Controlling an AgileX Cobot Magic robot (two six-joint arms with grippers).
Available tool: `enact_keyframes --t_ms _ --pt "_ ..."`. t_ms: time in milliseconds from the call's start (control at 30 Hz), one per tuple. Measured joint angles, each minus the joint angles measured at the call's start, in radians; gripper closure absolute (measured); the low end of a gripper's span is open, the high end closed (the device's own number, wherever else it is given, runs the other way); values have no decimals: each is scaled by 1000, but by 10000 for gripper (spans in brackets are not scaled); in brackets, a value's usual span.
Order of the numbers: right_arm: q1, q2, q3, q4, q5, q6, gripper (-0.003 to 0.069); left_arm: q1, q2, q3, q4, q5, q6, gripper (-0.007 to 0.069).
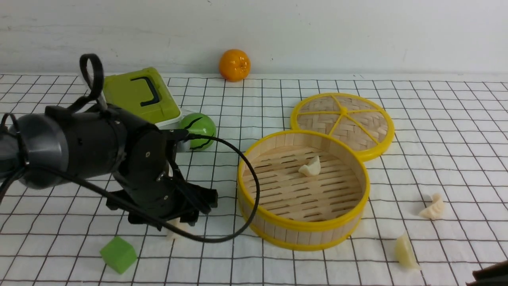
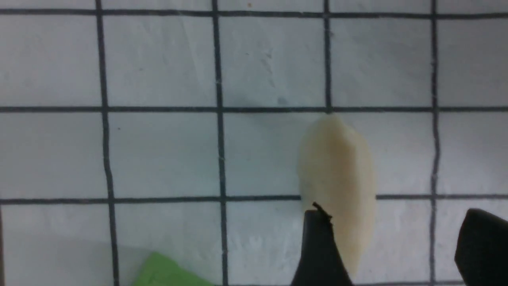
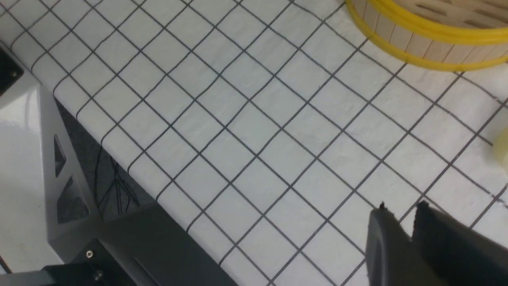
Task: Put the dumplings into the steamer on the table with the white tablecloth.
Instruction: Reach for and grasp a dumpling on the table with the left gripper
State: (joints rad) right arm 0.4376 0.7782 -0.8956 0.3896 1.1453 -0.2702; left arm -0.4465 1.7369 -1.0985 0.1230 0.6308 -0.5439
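Dumplings lie in four spots. The nearest dumpling rests on the white tablecloth between the left gripper's parted fingers, with a green cube just beside. To that gripper's right stands the steamer, a second dumpling on its slats. Past it, a third dumpling lies near the right gripper, whose fingers sit nearly together above the cloth. Farther off are the woven lid, a green ball, a green box, and an orange against the white wall.
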Motion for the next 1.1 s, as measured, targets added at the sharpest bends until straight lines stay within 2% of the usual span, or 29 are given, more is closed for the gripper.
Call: enact_keyframes --t_ms 367,500,533,600,733,833,1100 --pt "0 0 0 0 39 0 547 26 107 -3 -22 -62 1 191" --pt "0 0 0 0 42 0 547 26 117 -10 -21 -57 5 249" --pt "0 0 0 -1 42 0 546 27 117 -11 -18 -49 5 316" --pt "0 0 0 -1 42 0 545 27 118 -22 -17 -31 6 379" --pt "0 0 0 -1 42 0 543 21 115 -74 -24 59 39 386" --pt "0 0 0 -1 41 0 537 -25 78 -201 -32 187 110 386" --pt "0 0 0 -4 8 0 535 -164 91 -495 -84 236 136 386"
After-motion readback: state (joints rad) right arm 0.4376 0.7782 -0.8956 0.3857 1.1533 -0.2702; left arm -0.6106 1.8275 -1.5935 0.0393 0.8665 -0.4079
